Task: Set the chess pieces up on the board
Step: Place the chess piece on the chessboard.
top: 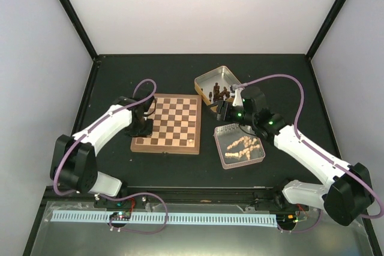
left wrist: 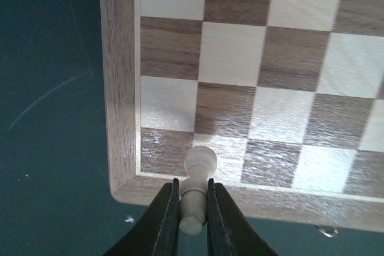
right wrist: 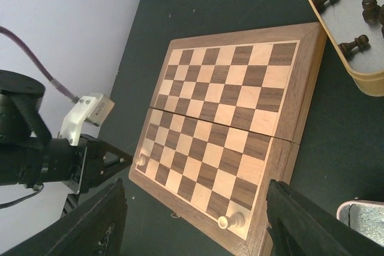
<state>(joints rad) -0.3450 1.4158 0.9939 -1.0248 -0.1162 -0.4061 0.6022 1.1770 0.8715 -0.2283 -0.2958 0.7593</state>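
Note:
The board (top: 171, 121) lies left of centre on the dark table. My left gripper (top: 143, 125) is at its near left corner, shut on a pale chess piece (left wrist: 195, 190) held by the stem, its wide base toward the corner squares. Whether the base touches the wood (left wrist: 120, 88) I cannot tell. A second pale piece (right wrist: 231, 220) stands on the near right corner square (top: 191, 141). Several more pale pieces (top: 243, 145) lie in a tin right of the board. My right gripper (top: 223, 111) hangs open and empty (right wrist: 198, 220) beside the board's right edge (right wrist: 300, 88).
A second tin (top: 207, 79) at the back right holds several dark brown pieces (top: 219, 93), also seen in the right wrist view (right wrist: 354, 43). The left gripper (right wrist: 120, 163) shows there at the board's corner. Black frame posts and pale walls enclose the table.

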